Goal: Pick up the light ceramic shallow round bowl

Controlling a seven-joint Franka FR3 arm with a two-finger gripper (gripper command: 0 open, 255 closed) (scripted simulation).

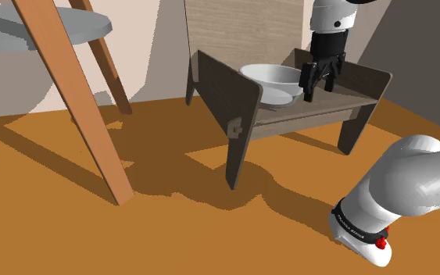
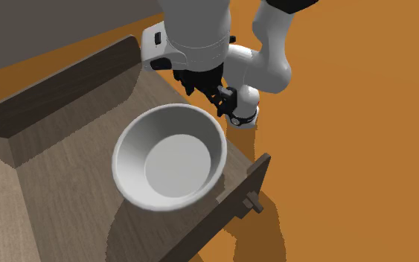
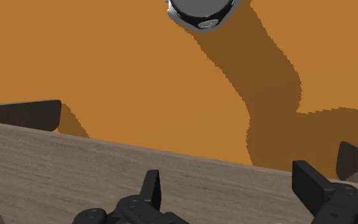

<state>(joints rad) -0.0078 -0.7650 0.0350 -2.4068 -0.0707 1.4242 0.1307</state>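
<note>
Pale grey-white shallow round bowl (image 1: pixel 271 82) sat upright near the middle of a dark wooden low table (image 1: pixel 320 109). Its raised end panels (image 1: pixel 224 105) boxed it in on two sides, but the approach was free from the table's open edge as well as from above. The all-black two-finger gripper (image 1: pixel 318 87) hung nose-down over the tabletop rather than coming in from the side. In the shoulder view it was just beside the bowl at the bowl's three o'clock. In the second exterior view the gripper (image 2: pixel 213 93) stood at about one o'clock from the bowl (image 2: pixel 169 156), just outside the rim, and I could not tell whether it touched. In the wrist view its fingers (image 3: pixel 151 188) were spread wide with nothing between them, only bare tabletop (image 3: pixel 75 159) and, past the table's open edge, orange-brown floor (image 3: pixel 107 70). The task looked to be at the approach stage, the bowl not yet gripped. A rim pinch would probably call for a short shift toward the bowl, so that one finger dropped inside the wall and one outside. Room was tight toward the nearer end panel (image 2: pixel 234 208) at the bowl's four o'clock, and open overhead. Slanted wooden legs (image 1: pixel 69 109) stood well apart at the shoulder view's nine o'clock.
</note>
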